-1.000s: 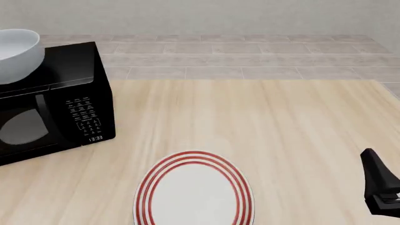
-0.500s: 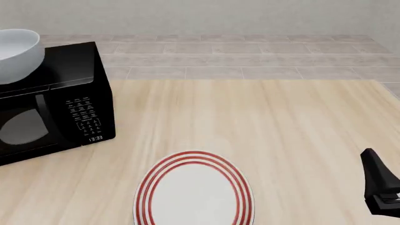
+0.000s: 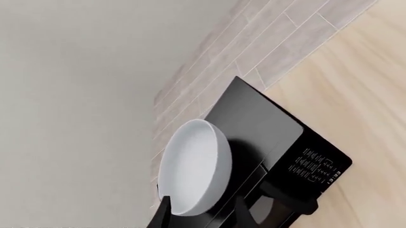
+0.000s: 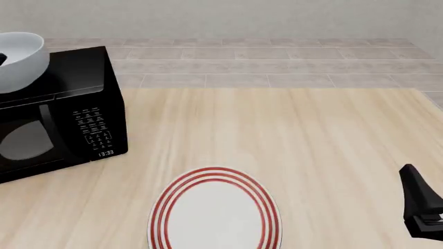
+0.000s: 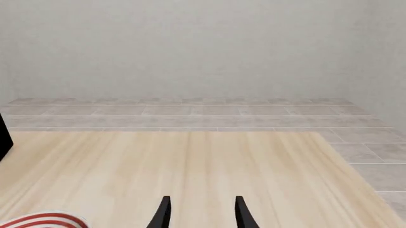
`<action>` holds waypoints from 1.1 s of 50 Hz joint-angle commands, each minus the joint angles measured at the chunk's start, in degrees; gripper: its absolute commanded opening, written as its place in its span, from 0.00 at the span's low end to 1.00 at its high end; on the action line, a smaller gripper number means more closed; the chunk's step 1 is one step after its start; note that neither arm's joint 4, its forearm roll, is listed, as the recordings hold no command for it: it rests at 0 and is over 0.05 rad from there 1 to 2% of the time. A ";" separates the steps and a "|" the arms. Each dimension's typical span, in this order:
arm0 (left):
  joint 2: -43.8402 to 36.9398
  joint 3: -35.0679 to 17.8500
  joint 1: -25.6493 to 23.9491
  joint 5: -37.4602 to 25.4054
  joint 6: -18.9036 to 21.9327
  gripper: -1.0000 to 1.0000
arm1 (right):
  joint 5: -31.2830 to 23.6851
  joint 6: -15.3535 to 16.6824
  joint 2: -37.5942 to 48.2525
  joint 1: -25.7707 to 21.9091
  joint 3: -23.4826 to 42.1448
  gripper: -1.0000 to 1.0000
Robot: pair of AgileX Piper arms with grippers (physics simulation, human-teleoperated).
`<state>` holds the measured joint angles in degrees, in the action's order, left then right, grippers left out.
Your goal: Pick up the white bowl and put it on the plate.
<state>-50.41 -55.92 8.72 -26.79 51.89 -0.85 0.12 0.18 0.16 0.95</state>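
Note:
The white bowl [image 4: 21,59] stands on top of the black microwave [image 4: 76,111] at the far left. In the left wrist view the bowl [image 3: 193,166] lies just ahead of my left gripper [image 3: 203,219], whose fingers are spread open, and one dark fingertip [image 4: 2,58] shows at the bowl's left side in the front view. The red-ringed plate [image 4: 216,211] lies on the table near the front edge. My right gripper [image 5: 201,213] is open and empty, low over the table to the right of the plate [image 5: 44,221], and shows at the right edge [image 4: 419,207] of the front view.
The microwave [image 3: 269,137] takes up the table's left side, its door and keypad facing the arms. The light wooden table [image 4: 291,140] ends at a tiled floor and a plain wall behind.
A dark fingertip of my left gripper has come into the front view at the left edge beside the bowl. The bowl, the plate and the right gripper have not moved.

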 commanded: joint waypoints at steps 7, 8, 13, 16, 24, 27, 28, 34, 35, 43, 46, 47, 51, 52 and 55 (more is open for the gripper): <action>-3.47 1.96 1.19 5.48 0.20 1.00 | 0.00 0.01 0.00 -0.02 0.00 1.00; -3.67 0.81 1.08 4.49 0.23 1.00 | 0.00 0.00 0.00 0.01 0.00 1.00; -4.61 3.06 1.33 7.58 0.30 1.00 | 0.00 0.01 0.00 -0.01 0.00 1.00; -5.19 -0.05 1.38 4.90 0.42 1.00 | 0.00 0.01 0.00 0.00 0.00 1.00; -6.55 2.84 1.83 8.80 0.34 1.00 | 0.00 0.01 0.00 -0.01 0.00 1.00; -6.95 1.00 1.99 7.25 0.49 1.00 | -0.01 0.00 0.00 0.01 0.00 1.00; -6.94 2.55 2.05 8.84 0.62 1.00 | -0.01 0.00 0.00 0.01 0.00 1.00; -8.39 1.58 1.97 9.35 0.41 1.00 | 0.01 0.01 0.00 0.00 0.00 1.00; -8.57 2.66 2.08 10.56 0.42 1.00 | 0.00 0.02 0.00 0.01 0.00 1.00; -10.00 5.29 1.99 13.86 0.36 1.00 | 0.00 0.01 0.00 -0.01 0.00 1.00; -10.62 6.32 1.95 15.24 0.30 1.00 | 0.00 0.02 0.00 0.00 0.00 1.00; -10.83 6.51 2.00 15.59 0.31 1.00 | 0.00 0.04 0.00 -0.01 0.00 1.00; -11.73 6.97 2.14 16.60 0.40 1.00 | 0.00 0.00 0.00 0.01 0.00 1.00; -12.00 7.11 2.18 16.85 0.23 1.00 | 0.00 0.00 0.00 0.01 0.00 1.00; -12.39 7.49 2.20 17.42 0.20 1.00 | 0.00 0.00 0.00 0.01 0.00 1.00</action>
<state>-61.00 -50.12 10.78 -12.13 52.23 -0.85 0.12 0.18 0.16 0.95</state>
